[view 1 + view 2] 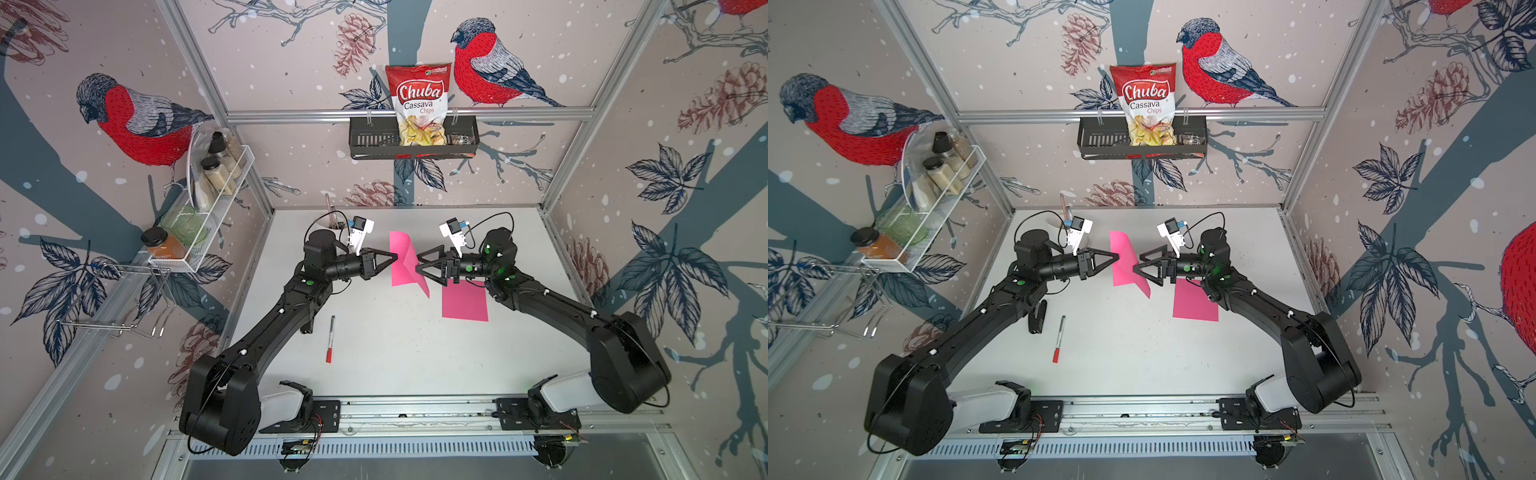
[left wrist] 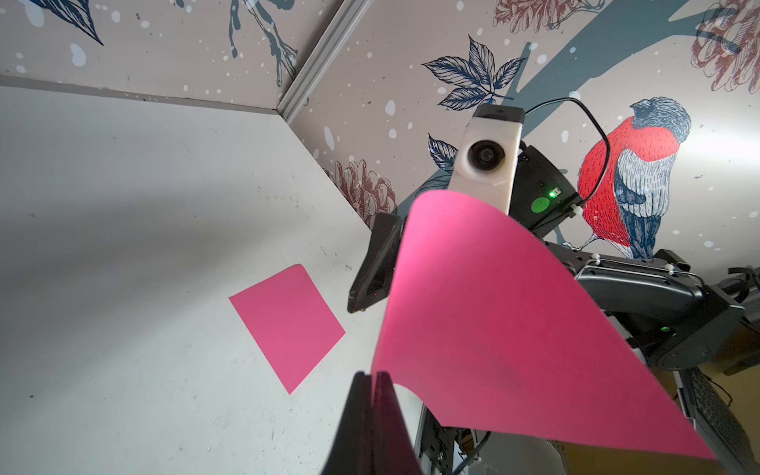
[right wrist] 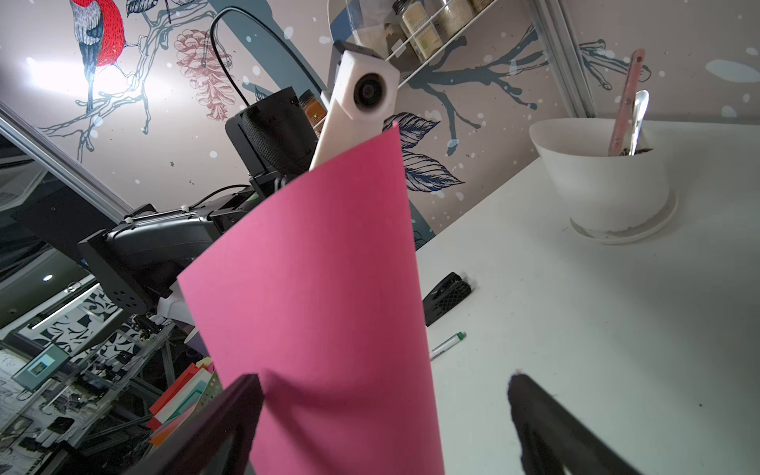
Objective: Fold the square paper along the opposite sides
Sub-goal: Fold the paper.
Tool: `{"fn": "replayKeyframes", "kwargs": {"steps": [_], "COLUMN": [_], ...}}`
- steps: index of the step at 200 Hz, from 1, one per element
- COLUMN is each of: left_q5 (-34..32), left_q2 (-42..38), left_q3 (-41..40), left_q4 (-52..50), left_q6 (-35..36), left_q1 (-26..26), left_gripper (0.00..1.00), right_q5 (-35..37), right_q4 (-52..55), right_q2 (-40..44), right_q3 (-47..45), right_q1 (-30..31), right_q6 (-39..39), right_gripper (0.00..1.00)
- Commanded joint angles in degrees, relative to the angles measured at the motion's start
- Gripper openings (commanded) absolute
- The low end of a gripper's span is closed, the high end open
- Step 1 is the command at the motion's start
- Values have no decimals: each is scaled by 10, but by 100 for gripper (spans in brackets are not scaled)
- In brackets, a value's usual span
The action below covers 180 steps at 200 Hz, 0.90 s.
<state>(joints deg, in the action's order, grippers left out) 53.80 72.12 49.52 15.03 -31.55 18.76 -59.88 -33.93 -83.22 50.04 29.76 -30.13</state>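
Left gripper (image 1: 395, 257): pinched pink paper (image 1: 402, 249) edge.
Right gripper (image 1: 418, 264): spread wide, paper between jaws.
Second pink sheet (image 1: 464, 301): flat on table (image 1: 374, 353).

The left arm (image 1: 266, 332) and right arm (image 1: 561, 305) are matte black with bulky rounded elbows. In both top views their six o'clock ends have white base shells (image 1: 284, 401). Green round stickers (image 1: 309, 283) and white cable ties (image 1: 244, 352) dot them. White camera mounts (image 1: 360, 233) carry thin black cables (image 1: 328, 215). The left gripper (image 1: 395, 257) and right gripper (image 1: 417, 266) are hollow black triangles.
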Motion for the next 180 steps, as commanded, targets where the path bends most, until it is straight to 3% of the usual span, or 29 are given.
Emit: {"fn": "replayKeyframes", "kwargs": {"steps": [1, 38, 70, 138, 180], "left_q5": [31, 55, 63, 76, 80], "left_q2": [-6, -12, -24, -32, -42], "left_q3": [-7, -27, -37, -59, -74], "left_q4": [48, 96, 113, 180, 249], "left_q6": [-19, -47, -47, -73, -116], "left_q1": [-2, 0, 11, 20, 20], "left_gripper": [0, 0, 0, 0, 9], "right_q5": [0, 1, -5, -8, -5], "right_q4": [11, -5, -67, -182, -191], "right_q2": [0, -7, -15, -15, -6], "right_q3": [10, 19, 20, 17, 13], "right_q1": [8, 20, 21, 20, 21], "right_q6": [26, 20, -26, -115, -120], "right_gripper": [98, 98, 91, 66, 56]}}
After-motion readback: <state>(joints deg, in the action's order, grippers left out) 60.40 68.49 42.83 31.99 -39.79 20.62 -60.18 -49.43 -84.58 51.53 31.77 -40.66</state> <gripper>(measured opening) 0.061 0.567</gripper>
